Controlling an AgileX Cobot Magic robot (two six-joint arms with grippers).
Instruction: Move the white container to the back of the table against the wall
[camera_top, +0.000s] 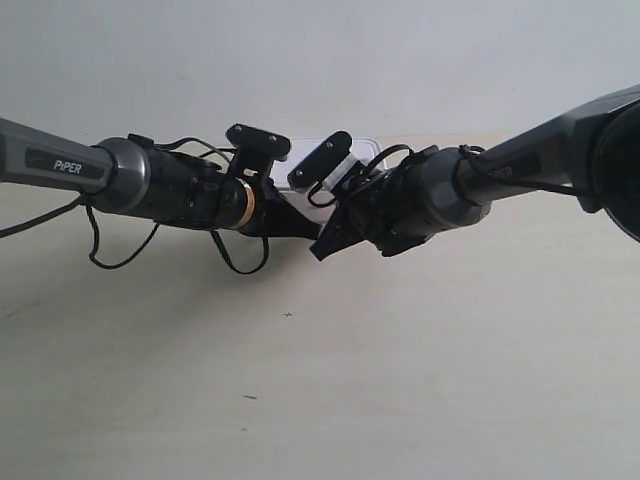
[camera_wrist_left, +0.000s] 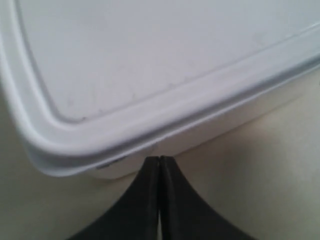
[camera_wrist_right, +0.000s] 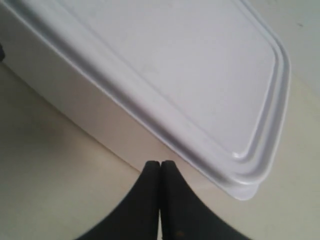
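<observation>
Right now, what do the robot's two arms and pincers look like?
The arm at the exterior view's left is a grey tube lettered PiPER, with a black wrist, a brass-coloured ring and loose black cables. The arm at the exterior view's right is likewise grey with a black wrist. The left gripper and right gripper have smooth, black, tapering fingers.

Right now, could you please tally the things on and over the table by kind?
White container: 1
Grippers, both shut: 2, the left gripper and the right gripper
Total: 3
</observation>
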